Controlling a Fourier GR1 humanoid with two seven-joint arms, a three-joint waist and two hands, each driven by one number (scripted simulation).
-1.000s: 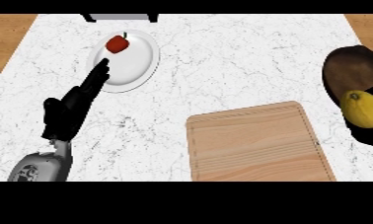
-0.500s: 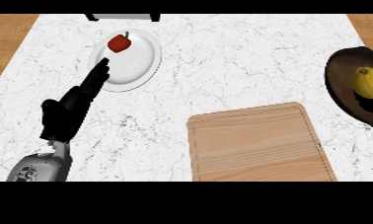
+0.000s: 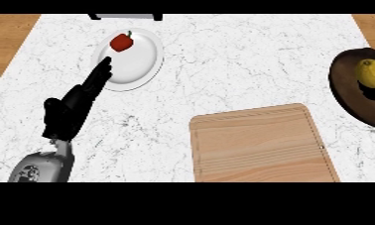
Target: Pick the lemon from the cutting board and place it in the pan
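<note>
From the head view, I am watching the lemon (image 3: 365, 73) held in my right hand over the pan (image 3: 344, 83) at the table's (image 3: 234, 70) right edge, the cutting board (image 3: 260, 144) lying bare. My left hand (image 3: 73, 107) is resting open, fingers straight, tips overlapping the plate (image 3: 143, 63) holding a red pepper (image 3: 121, 42); my right hand is showing under the lemon. I am judging that plate the hazard, since a careless left-hand move could nudge it.

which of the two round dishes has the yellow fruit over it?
The dark pan at the right edge has the lemon held over it. The white plate has a red pepper.
</note>
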